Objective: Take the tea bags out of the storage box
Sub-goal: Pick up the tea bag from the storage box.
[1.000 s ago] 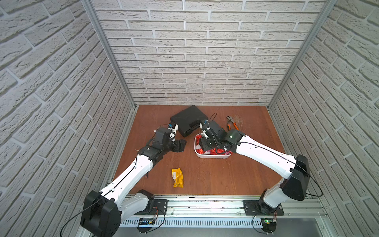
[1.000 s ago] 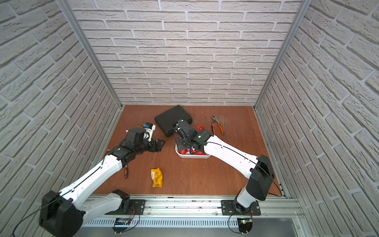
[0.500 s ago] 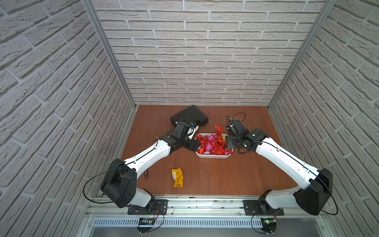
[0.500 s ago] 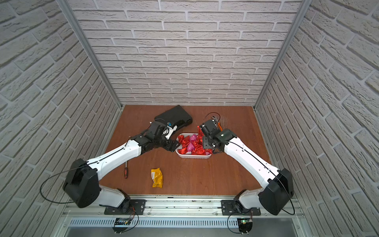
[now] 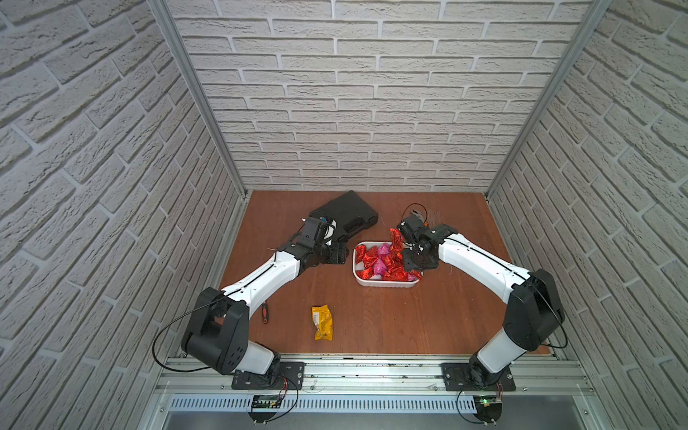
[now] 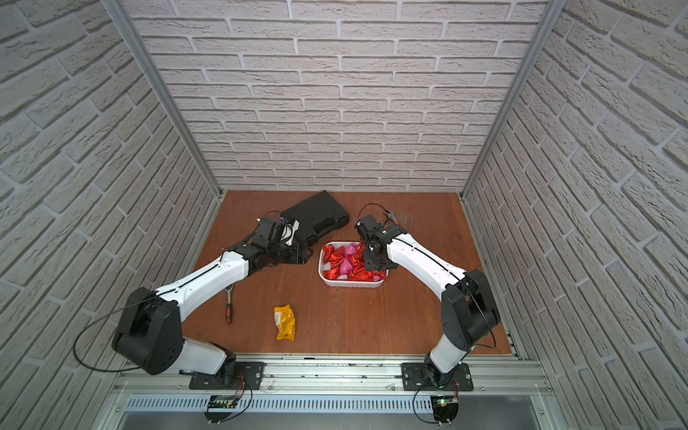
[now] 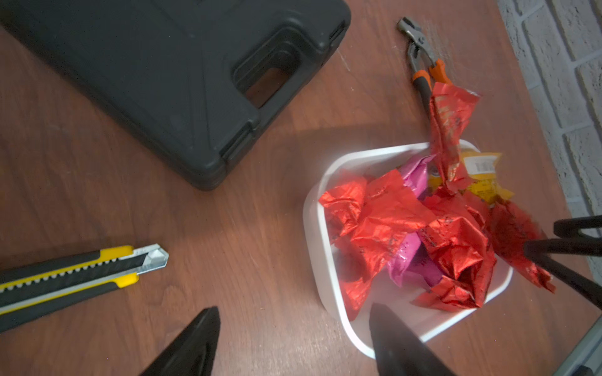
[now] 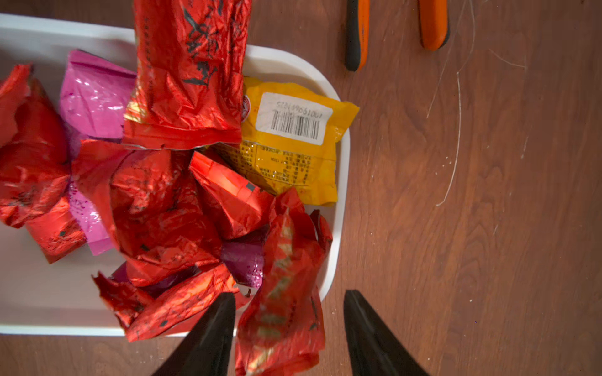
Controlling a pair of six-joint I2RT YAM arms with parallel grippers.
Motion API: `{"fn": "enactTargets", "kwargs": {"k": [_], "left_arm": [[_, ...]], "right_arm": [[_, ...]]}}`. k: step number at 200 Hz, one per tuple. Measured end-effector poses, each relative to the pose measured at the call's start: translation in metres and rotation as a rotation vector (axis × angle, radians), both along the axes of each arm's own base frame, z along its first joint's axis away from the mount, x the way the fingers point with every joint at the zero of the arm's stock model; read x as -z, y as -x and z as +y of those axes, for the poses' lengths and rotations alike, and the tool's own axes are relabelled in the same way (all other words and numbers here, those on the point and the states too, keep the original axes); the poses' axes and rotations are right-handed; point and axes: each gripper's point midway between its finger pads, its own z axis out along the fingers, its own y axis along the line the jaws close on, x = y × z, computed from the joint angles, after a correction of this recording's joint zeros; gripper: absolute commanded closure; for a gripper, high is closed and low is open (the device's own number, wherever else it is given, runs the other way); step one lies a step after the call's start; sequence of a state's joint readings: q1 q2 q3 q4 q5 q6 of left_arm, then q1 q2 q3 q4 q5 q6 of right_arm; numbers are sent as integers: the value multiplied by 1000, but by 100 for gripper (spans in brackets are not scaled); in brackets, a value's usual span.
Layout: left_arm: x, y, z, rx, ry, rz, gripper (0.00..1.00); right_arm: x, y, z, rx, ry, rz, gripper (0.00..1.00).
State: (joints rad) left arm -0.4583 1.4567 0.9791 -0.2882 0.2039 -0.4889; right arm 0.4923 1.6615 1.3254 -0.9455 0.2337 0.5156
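Red and pink foil tea bags heaped in the white storage box on the table, right claw half open astride one red bag drooping over its rim, left claw open and empty alongside; pinch mid-packet, lift straight.

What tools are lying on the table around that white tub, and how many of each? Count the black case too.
Pliers: 1
Utility knife: 1
Red-handled tool: 1
Black case: 1
Total: 4
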Motion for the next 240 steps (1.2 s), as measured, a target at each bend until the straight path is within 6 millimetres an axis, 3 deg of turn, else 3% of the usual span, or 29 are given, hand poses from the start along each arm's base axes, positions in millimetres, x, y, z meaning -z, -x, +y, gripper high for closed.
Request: {"fn": "enactTargets", "kwargs": {"k": [74,109,141,195,218,240], "left_arm": [[33,5,-16,12,59,136,28],[39,6,-19,18,67,161,29],[38,6,-19,20,72,160,30],[35,4,-19,15,71,142,30],[21,0,-17,3,79,88,30],[2,-3,-10,-22,82,11,29]], "right_arm": [[6,-1,-2,7,5,19,74],[7,0,-2,12,1,23,85],[3,3,-3,17,-5,23,88],[-29,14,-9,35,-43,-39,92],[-46,24,-8,28,-91,-73,93],[-60,38,7,-19,-187,-103,94]]}}
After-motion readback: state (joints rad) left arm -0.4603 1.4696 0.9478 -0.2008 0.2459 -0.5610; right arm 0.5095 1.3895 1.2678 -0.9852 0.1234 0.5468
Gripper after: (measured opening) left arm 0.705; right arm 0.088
